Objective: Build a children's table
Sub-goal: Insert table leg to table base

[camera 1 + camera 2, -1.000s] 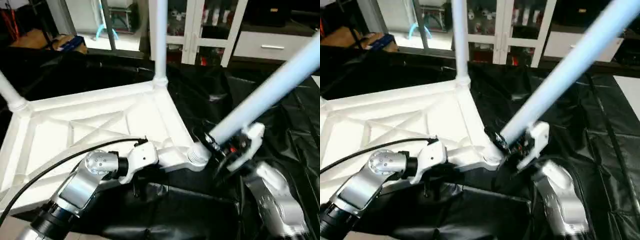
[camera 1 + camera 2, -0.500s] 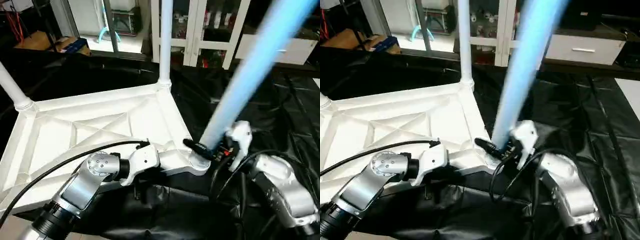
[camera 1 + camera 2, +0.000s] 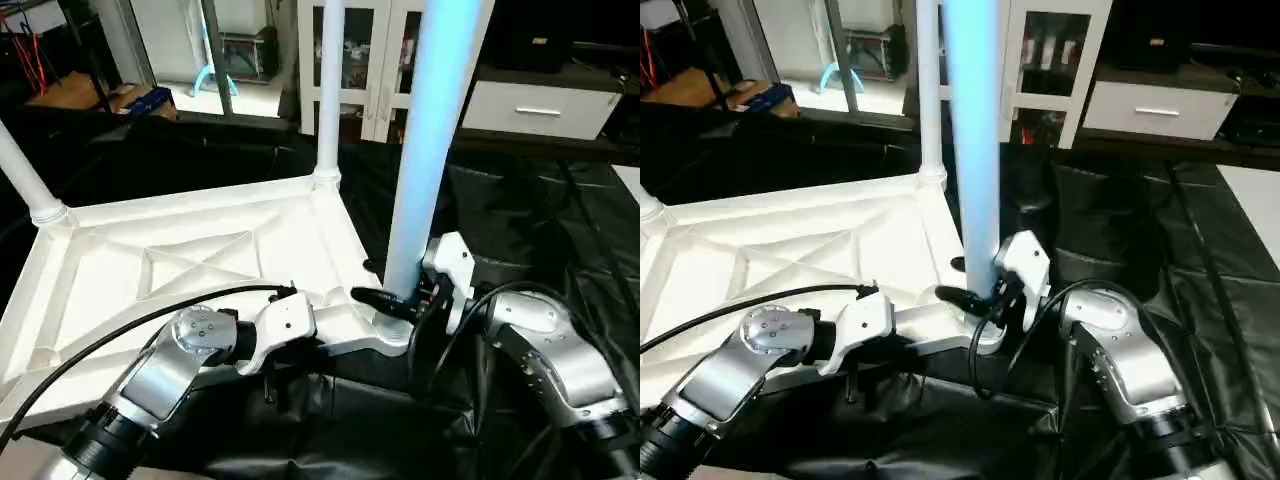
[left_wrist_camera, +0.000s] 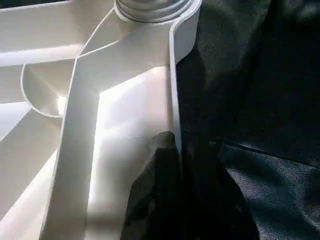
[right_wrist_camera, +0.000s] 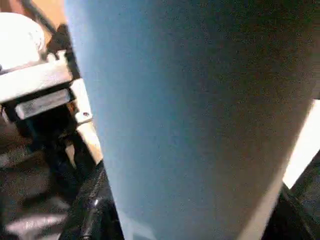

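From the head views, we see the white plastic square table top point(image 3: 190, 250) lying ribbed side up on a counter draped in black sheeting point(image 3: 540, 220). Two white tube legs point(image 3: 330, 90) stand in its far corners. Our right hand point(image 3: 400, 302) grasps a third tapered leg point(image 3: 428, 140), upright over the near right corner socket point(image 3: 392, 330). In the left wrist view, our left hand point(image 4: 182, 200) is clenched on the top's rim. In the right wrist view, the leg fills the fingers' span. We read no writing anywhere.
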